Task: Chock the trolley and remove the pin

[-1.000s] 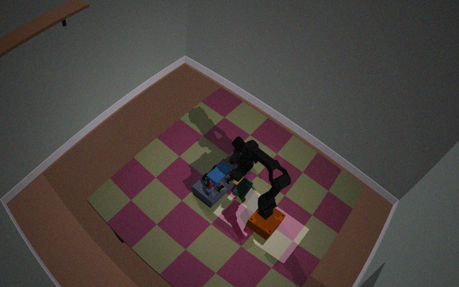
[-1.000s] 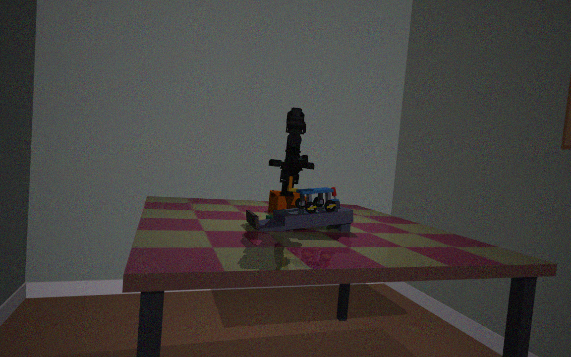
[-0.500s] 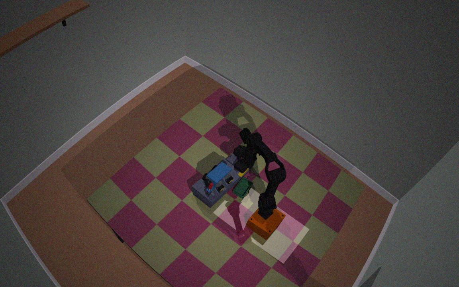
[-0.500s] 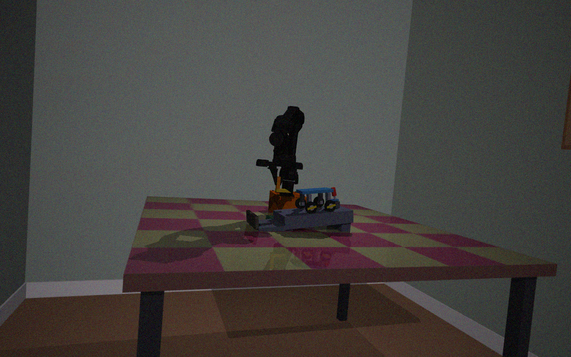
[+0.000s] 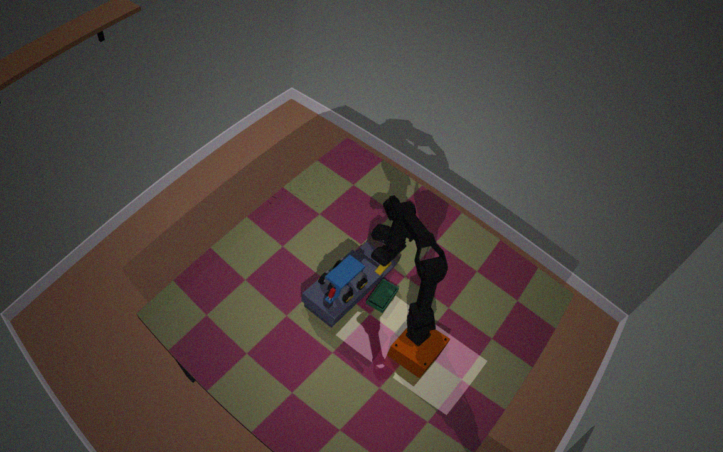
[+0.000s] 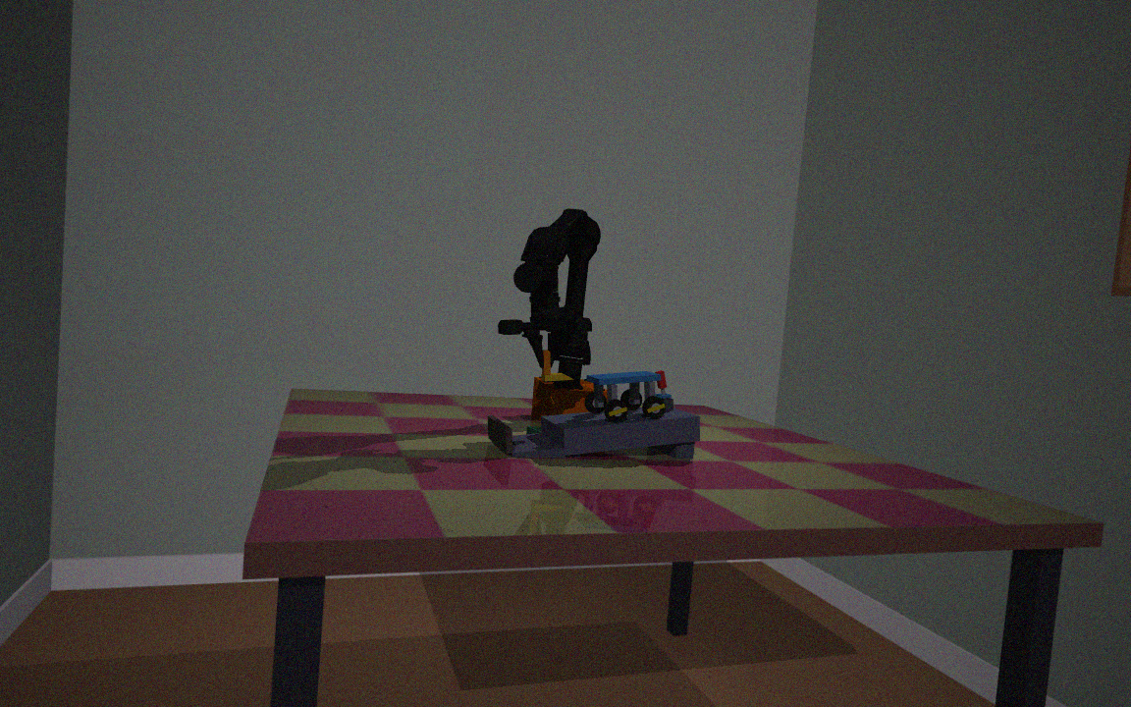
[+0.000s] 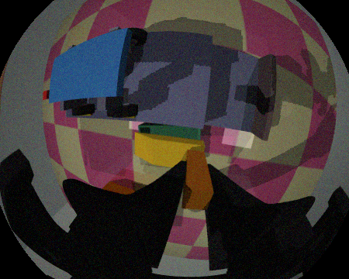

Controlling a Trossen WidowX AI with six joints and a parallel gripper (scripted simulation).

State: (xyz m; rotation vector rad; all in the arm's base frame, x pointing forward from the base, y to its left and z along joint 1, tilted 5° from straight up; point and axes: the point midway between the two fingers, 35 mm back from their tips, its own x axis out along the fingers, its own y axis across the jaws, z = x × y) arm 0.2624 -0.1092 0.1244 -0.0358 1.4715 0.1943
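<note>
My gripper [image 6: 544, 358] [image 7: 195, 167] is shut on the orange handle of the yellow chock [image 5: 382, 269] [image 6: 559, 378] [image 7: 163, 149]. The chock hangs in the air, downhill of the trolley and at about roof height; its black base is not visible. The blue-roofed trolley [image 5: 345, 272] [image 6: 622, 378] [image 7: 89, 70] stands on the grey ramp [image 5: 330, 316] [image 6: 631, 434] [image 7: 188, 93]. The red-headed stop pin [image 5: 331, 292] [image 6: 661, 379] [image 7: 46, 94] stands at its uphill end. The green tray [image 5: 383, 294] [image 7: 172, 132] lies beside the ramp, partly hidden by the chock in the wrist view.
A dark end plate [image 6: 499, 434] [image 7: 266, 93] stands across the ramp's low end. The arm's orange base [image 5: 419, 348] [image 7: 118, 187] is on the tray's side of the ramp. All stand on a checkered table top [image 5: 297, 365] [image 6: 499, 518].
</note>
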